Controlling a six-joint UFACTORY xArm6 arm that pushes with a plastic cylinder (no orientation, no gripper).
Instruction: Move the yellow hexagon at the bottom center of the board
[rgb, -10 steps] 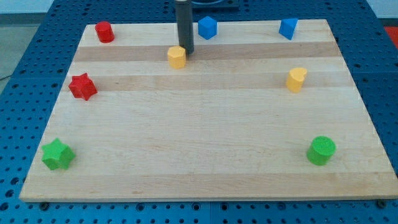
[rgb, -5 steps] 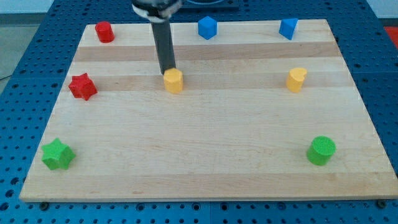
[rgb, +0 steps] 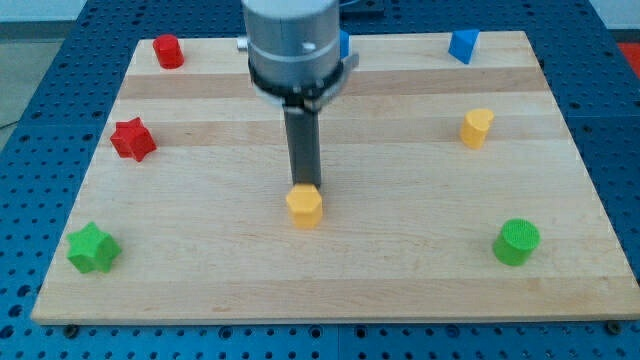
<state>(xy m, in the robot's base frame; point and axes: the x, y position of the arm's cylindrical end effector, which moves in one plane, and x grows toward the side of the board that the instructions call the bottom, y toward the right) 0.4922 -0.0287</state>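
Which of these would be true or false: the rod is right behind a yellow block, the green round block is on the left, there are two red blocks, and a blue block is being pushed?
1. My tip sits right at the top edge of the yellow hexagon. True.
2. The green cylinder is at the view's left. False: it is at the view's bottom right; the green star is at the bottom left.
3. There are two red blocks. True: a red cylinder and a red star.
4. A blue block is being pushed. False: the blue block sits apart at the view's top.
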